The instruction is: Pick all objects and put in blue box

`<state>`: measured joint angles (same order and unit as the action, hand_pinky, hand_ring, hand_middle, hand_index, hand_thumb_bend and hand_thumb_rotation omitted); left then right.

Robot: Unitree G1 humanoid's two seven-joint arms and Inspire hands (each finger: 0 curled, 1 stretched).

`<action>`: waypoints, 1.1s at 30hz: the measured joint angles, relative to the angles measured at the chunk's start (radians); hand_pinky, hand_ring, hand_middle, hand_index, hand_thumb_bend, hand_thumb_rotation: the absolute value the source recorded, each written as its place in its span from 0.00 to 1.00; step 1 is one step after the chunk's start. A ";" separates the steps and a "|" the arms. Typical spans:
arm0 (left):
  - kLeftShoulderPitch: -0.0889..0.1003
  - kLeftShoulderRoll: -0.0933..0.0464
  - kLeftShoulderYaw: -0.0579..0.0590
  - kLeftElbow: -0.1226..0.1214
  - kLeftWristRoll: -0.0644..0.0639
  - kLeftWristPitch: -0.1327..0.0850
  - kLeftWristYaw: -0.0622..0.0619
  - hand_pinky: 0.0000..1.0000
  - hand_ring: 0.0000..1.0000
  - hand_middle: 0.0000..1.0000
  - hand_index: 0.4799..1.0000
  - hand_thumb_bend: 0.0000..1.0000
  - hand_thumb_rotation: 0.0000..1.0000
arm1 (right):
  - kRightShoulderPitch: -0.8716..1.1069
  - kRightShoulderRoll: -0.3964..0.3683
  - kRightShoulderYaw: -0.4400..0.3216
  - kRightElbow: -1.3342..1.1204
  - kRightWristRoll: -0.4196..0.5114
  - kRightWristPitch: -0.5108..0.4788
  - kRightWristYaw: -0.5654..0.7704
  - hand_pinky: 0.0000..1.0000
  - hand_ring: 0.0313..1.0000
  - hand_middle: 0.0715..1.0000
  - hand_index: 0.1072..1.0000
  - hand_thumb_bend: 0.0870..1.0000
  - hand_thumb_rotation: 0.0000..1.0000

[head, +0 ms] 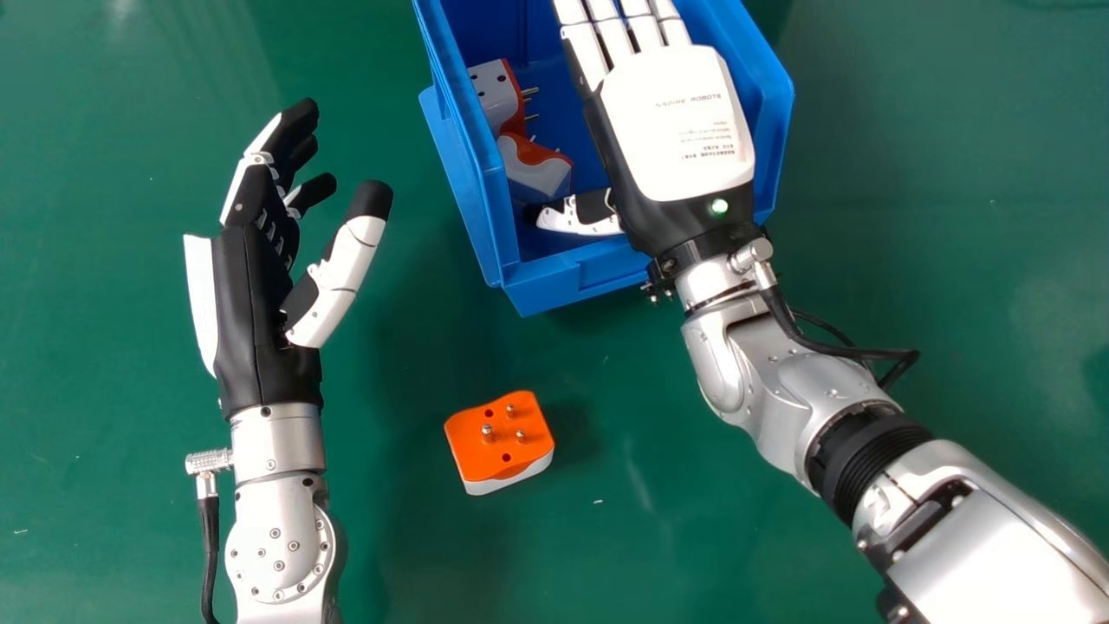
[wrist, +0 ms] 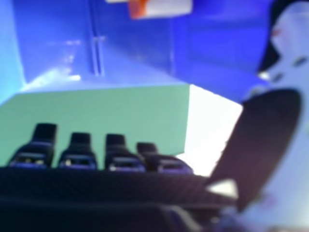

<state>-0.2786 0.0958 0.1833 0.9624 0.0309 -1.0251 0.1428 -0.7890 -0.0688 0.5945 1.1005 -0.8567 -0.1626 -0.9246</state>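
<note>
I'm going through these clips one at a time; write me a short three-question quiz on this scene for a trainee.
1. Multiple choice. Which is reaching into the box?
A) left hand
B) right hand
C) both hands

2. True or false. The plug on the table lies with its pins facing up.

3. Count. How many other plugs can be seen inside the box in the head view?

Key: 1 B; 2 true; 3 two, the far plug and the near plug.
</note>
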 measured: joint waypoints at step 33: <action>0.037 0.000 0.000 -0.030 -0.006 0.000 -0.013 0.81 0.88 0.87 0.62 0.76 0.52 | 0.582 -0.035 -0.166 -0.941 0.026 0.146 0.165 0.89 1.00 1.00 1.00 0.74 0.38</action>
<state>-0.2416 0.0959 0.1829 0.9320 0.0244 -1.0255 0.1296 -0.2067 -0.1037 0.4286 0.1597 -0.8305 -0.0171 -0.7595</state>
